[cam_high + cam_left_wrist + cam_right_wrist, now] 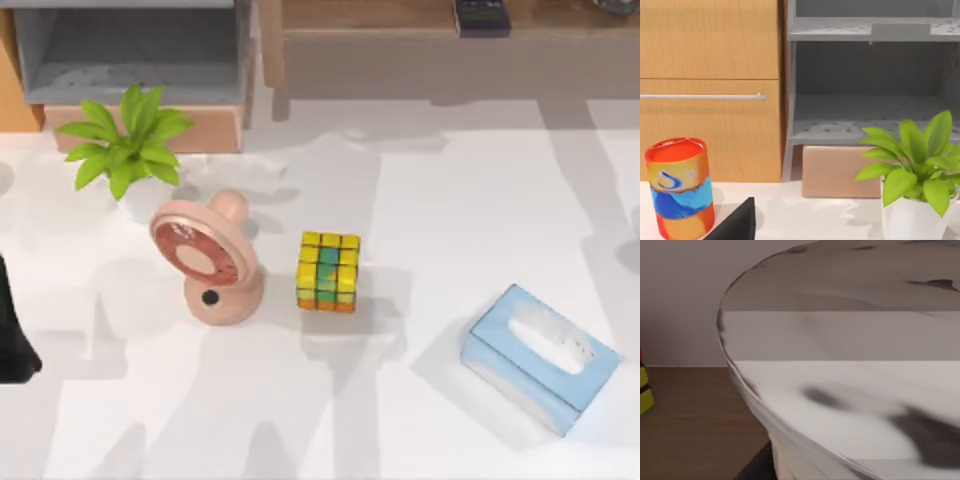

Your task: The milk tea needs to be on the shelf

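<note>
Milk tea (850, 405) seems to be the white round lid looming close in the right wrist view, over the brown shelf (695, 420) plank; its body is hidden, so its lean is unclear. Whether either hand grips, I cannot tell.

Bright even light, soft shadows across table (450, 200).

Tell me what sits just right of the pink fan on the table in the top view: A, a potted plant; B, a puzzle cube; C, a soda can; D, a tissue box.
B: in the top view the puzzle cube stands just right of the pink fan, while the tissue box lies far off toward the table's right side.
</note>
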